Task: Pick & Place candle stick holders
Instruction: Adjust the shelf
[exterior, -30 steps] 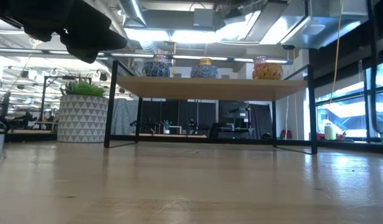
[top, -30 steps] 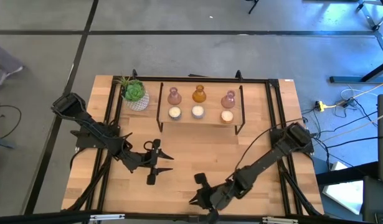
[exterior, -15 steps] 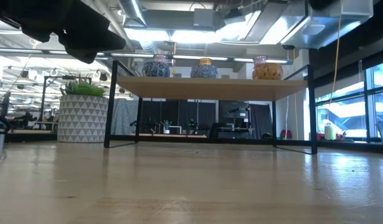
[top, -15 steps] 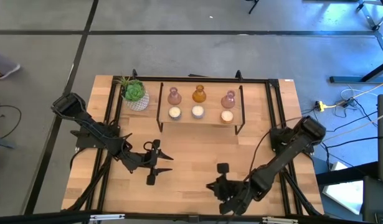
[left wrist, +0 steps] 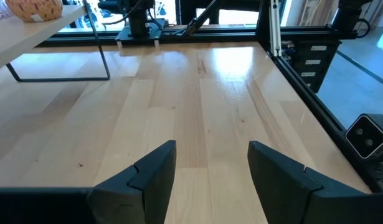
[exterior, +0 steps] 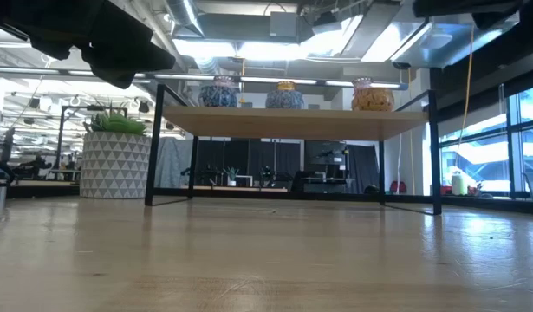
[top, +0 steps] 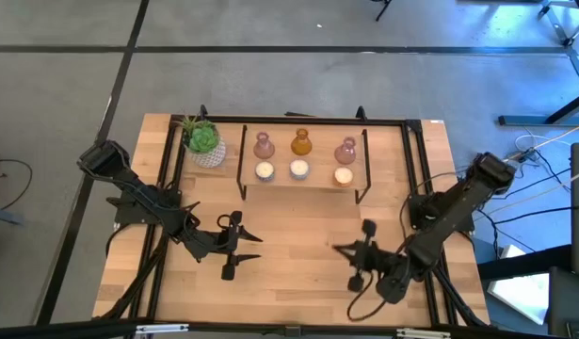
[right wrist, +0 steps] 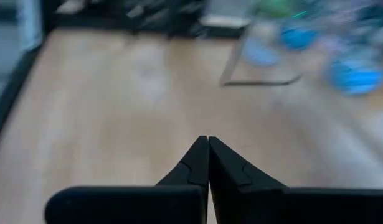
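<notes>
Two pink, one amber, two blue and one orange candle stick holders [top: 300, 156] crowd the shelf [top: 303, 181]; left pincer [top: 240, 247] agape, right pincer [top: 349, 252] closed, both empty.

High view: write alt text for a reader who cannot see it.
Six candle stick holders sit on a small black-framed shelf at the table's far edge, beside a potted plant. Nearer, the left gripper is open and the right gripper shut, both empty.

The right wrist view was motion-blurred; the candle stick holders [right wrist: 350, 74] were only smeared blue blobs there.
</notes>
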Robot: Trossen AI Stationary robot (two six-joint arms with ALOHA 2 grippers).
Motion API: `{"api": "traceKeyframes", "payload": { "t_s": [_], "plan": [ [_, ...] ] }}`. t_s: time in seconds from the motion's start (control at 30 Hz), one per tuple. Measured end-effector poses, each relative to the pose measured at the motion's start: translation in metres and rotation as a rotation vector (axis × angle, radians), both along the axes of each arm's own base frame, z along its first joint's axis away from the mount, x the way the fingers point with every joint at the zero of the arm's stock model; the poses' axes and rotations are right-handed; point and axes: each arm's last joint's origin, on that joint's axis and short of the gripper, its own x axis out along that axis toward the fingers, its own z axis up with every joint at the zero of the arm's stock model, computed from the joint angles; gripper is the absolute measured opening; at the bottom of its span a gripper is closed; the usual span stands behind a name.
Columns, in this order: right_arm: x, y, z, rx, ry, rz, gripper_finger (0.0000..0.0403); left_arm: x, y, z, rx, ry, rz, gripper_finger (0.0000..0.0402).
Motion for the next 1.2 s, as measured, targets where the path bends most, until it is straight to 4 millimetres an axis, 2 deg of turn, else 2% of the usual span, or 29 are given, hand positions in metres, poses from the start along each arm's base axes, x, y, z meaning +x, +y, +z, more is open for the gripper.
{"api": "traceKeyframes", "payload": {
  "t_s": [0.17, 0.33, 0.43, 0.6, 0.73, 1.03, 1.2],
  "plan": [
    [-0.004, -0.022, 0.008, -0.008, -0.148, -0.196, 0.0003, 0.0, 0.0, 0.0, -0.001, -0.003, 0.0, 0.0196],
    [-0.002, -0.037, -0.001, -0.023, -0.207, -0.317, 0.0003, 0.0, 0.0, 0.0, 0.0, -0.002, -0.001, 0.0196],
    [-0.004, -0.045, -0.008, -0.051, -0.185, -0.346, 0.0003, 0.0, 0.0, 0.0, 0.001, -0.002, -0.001, 0.0196],
    [-0.019, -0.059, -0.009, -0.054, -0.063, -0.339, 0.0003, 0.0, 0.0, 0.0, 0.004, 0.001, -0.001, 0.0196],
    [-0.034, -0.073, -0.001, -0.058, 0.019, -0.339, 0.0003, 0.0, 0.0, 0.0, 0.005, 0.003, -0.002, 0.0196],
    [-0.062, -0.091, 0.03, -0.029, -0.002, -0.281, 0.0003, 0.0, 0.0, 0.0, 0.01, 0.004, -0.003, 0.0196],
    [-0.074, -0.098, 0.023, 0.046, -0.04, -0.16, 0.0003, 0.0, 0.0, -0.001, 0.018, 0.005, -0.005, 0.0196]
  ]
}}
